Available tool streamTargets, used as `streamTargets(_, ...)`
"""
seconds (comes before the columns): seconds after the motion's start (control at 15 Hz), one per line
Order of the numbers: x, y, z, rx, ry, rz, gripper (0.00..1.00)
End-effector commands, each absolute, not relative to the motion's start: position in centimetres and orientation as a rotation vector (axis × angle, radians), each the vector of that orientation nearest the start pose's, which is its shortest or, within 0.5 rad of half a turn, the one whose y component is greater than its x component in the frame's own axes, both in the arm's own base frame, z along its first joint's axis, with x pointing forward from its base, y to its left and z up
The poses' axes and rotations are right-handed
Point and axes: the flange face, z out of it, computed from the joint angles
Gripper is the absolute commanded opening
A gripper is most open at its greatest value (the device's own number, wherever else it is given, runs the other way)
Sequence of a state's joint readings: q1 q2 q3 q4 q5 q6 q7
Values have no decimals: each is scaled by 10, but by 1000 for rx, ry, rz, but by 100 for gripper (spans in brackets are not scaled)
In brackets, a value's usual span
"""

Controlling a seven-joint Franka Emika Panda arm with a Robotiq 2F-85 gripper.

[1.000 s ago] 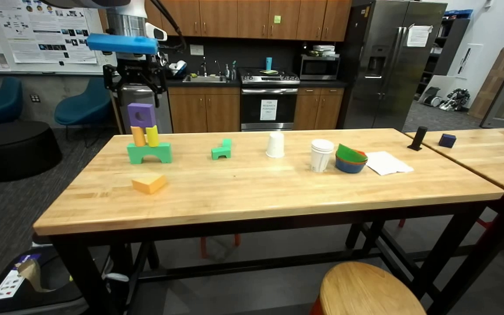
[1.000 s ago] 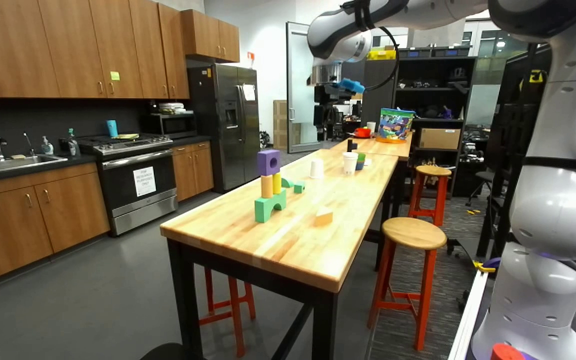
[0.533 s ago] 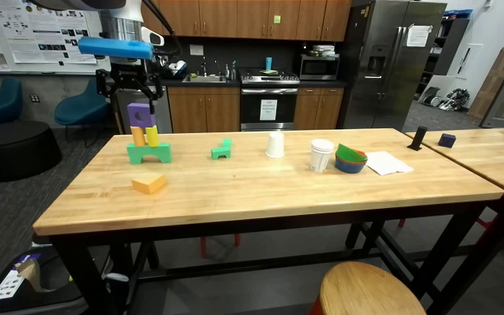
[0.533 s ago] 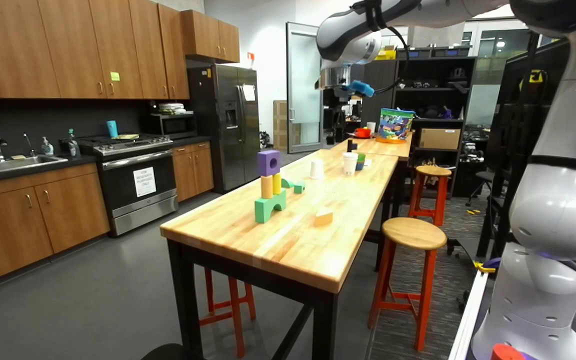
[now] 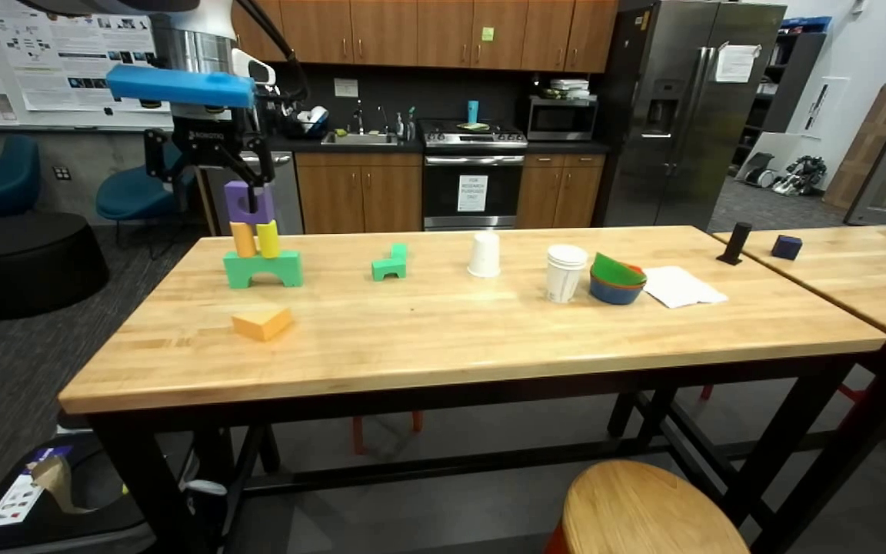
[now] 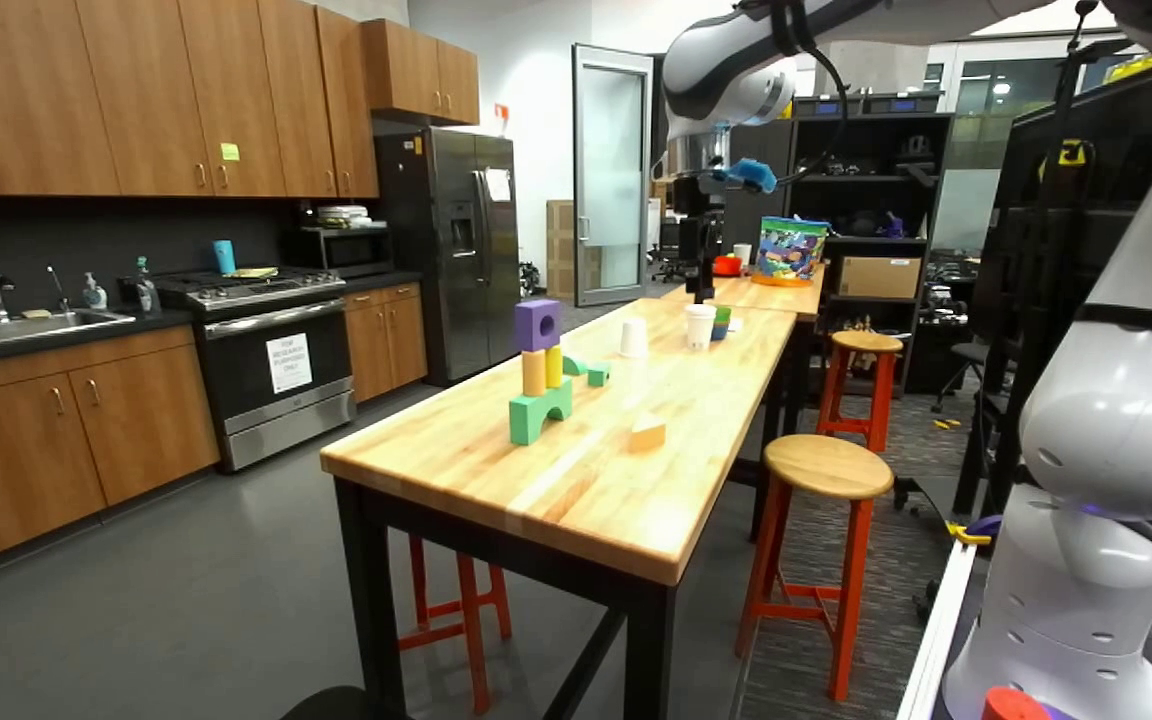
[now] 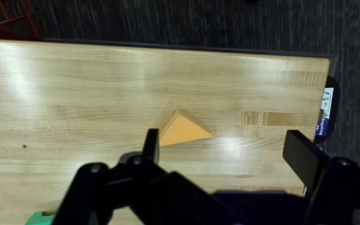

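Note:
My gripper (image 5: 216, 197) hangs high over the table, its fingers wide apart and nothing between them. Far below lies an orange triangular block (image 7: 183, 132), flat on the wood; in the wrist view it appears between the fingers, nearer the left one. A block tower stands on the table: a green arch (image 5: 264, 262) at the base, an orange pillar (image 5: 243, 240) and a yellow pillar (image 5: 268, 240) on it, and a purple block with a hole (image 6: 527, 330) on top. One fingertip overlaps the purple block in an exterior view, but the gripper (image 6: 702, 290) is apart from it elsewhere.
Small green blocks (image 5: 389, 268), an upturned white cup (image 5: 484, 255), stacked white cups (image 5: 564, 275), nested bowls (image 5: 616, 291) and a white paper (image 5: 681, 288) are along the table (image 5: 412, 346). Wooden stools (image 6: 828, 466) stand beside it.
My gripper has moved to the left and down in one exterior view, and to the right and down in the opposite picture. It stays open. The blocks have not moved.

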State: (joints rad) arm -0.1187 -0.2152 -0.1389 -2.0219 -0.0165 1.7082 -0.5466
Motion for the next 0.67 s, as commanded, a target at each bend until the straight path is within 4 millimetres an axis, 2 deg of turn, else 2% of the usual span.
streamTargets(0.0,448,-130,534,-3048,-507,159,100)
streamTargets(0.2,441,-128,524,-3059,-453,143,100)
streamTargets(0.6,439,-129,500,-3076,-237,84,100)
